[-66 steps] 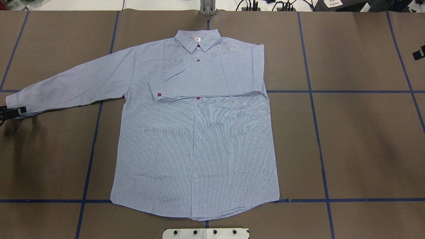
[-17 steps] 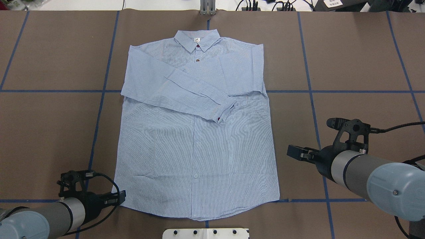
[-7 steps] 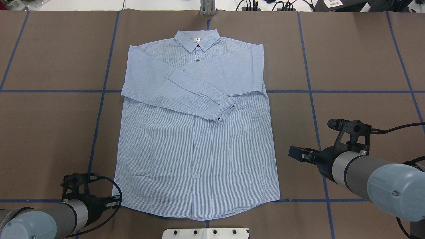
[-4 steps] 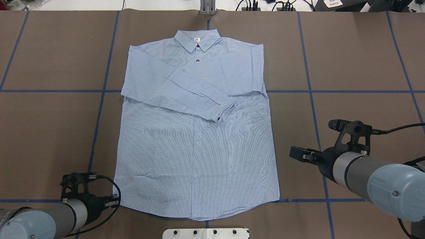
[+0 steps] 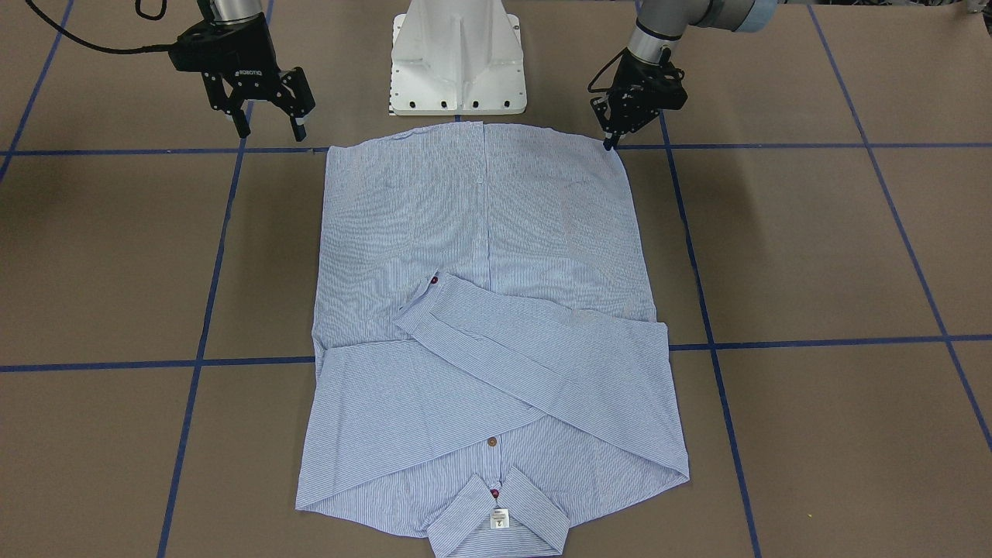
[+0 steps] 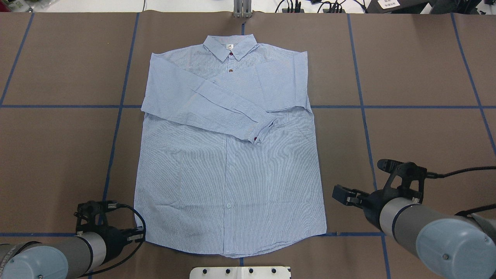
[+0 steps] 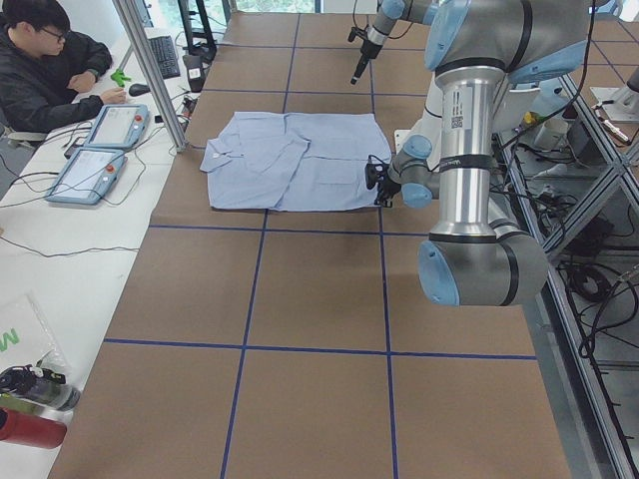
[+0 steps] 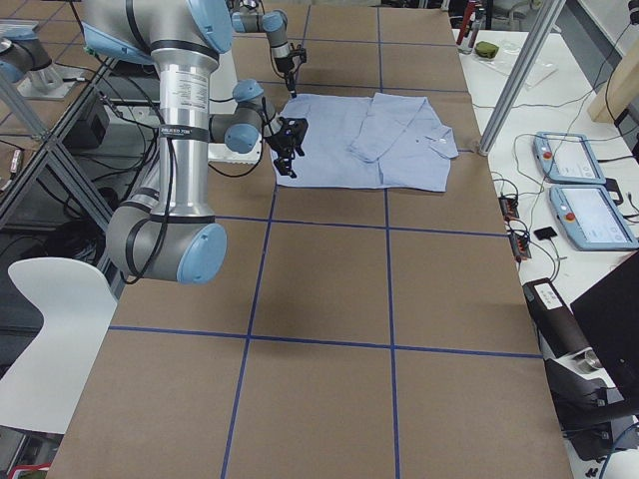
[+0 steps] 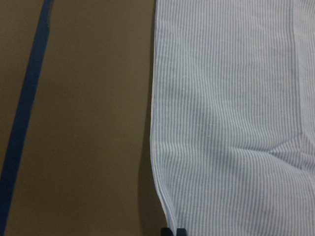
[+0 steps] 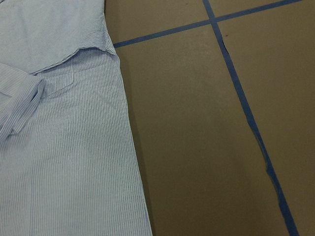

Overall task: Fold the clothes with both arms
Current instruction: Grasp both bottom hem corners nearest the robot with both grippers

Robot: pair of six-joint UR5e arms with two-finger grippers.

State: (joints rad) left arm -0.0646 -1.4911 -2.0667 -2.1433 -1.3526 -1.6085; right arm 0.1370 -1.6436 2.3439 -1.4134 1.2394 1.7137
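Where discernible, one shirt (image 6: 228,174), two pincers (image 5: 269,130) (image 5: 607,142).

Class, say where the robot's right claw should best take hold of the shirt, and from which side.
On the shirt, the hem corner nearest the right claw, from above and outside: it lies flat, clear of the folded sleeves, and that claw is open.

ROBOTIQ, white letters, on the body of the right gripper (image 5: 270,128). Neck label (image 5: 500,518) of the shirt (image 5: 480,217): print too small to read. Vertical lettering on right arm (image 8: 178,100) and left arm (image 7: 455,105): unreadable.
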